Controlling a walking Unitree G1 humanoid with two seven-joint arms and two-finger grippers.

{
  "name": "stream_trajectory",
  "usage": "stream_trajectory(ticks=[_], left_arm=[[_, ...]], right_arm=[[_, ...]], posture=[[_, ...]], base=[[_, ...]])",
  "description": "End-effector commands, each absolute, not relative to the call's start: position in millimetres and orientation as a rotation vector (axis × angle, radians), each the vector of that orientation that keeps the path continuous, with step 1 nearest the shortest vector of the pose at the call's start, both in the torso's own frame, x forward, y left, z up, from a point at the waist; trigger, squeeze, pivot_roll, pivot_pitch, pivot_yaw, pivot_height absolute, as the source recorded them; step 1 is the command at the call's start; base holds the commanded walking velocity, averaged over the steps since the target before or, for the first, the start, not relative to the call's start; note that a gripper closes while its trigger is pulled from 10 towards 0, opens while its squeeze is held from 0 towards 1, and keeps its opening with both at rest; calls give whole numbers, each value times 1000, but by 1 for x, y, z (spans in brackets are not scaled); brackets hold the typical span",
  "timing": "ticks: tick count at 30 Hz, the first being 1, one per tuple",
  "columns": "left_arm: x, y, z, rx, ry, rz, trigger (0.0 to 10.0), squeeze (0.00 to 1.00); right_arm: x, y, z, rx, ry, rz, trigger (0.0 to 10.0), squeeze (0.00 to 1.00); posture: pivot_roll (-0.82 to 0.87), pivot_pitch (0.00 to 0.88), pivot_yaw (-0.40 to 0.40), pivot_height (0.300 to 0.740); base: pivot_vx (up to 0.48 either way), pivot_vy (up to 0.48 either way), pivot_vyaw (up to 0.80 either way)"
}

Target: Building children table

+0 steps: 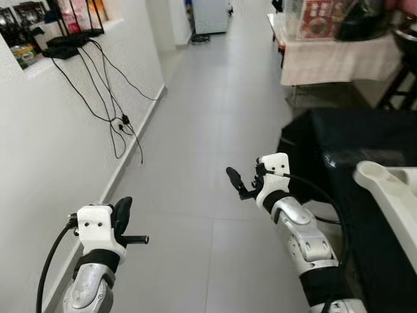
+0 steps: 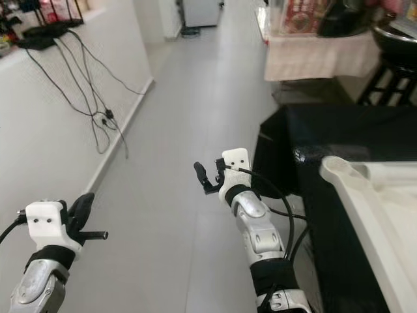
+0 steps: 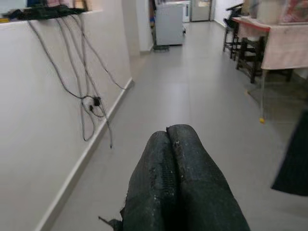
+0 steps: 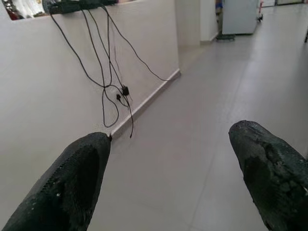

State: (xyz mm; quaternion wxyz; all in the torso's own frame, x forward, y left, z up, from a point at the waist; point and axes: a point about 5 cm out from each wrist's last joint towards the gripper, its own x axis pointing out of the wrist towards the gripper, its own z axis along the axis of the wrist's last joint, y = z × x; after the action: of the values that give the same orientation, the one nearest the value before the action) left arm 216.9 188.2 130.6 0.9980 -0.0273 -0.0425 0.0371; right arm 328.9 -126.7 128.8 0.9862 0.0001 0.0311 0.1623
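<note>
Both arms are up over a grey tiled hallway floor (image 1: 215, 130). Left pincer (image 1: 124, 212) sits lower left of the frame, fingers pressed tight together with nothing in them; its wrist view makes that obvious. Right pincer (image 1: 236, 181) is mid-frame, spread wide and empty, and its wrist view shows one finger (image 4: 62, 183) at each edge. The white children's table piece (image 2: 371, 208) lies at the right edge on a black table (image 2: 326, 137). Cables (image 1: 107, 98) dangle down the white wall, upper left. The left wrist view catches a cloth-covered table's (image 3: 284, 43) legs further down the hall.
</note>
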Motion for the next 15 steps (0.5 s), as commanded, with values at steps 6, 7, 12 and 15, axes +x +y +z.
stream_trajectory(ticks=[6,7,12,15], left_arm=[[215,193,128,-56,-72,92,10000,0],[215,193,127,-56,-72,92,10000,0],[215,193,127,-57,-70,91,10000,0],[215,193,127,-57,-70,90,10000,0]], right_arm=[[328,-119,129,9,58,355,10000,0],[328,-119,129,9,59,355,10000,0],[328,-119,128,10,61,356,10000,0],[328,-119,128,10,61,357,10000,0]], posture=[[-75,40,51,740],[-76,37,52,740],[-77,35,52,740],[-77,33,52,740]], base=[[360,0,0],[368,0,0],[365,0,0],[366,0,0]])
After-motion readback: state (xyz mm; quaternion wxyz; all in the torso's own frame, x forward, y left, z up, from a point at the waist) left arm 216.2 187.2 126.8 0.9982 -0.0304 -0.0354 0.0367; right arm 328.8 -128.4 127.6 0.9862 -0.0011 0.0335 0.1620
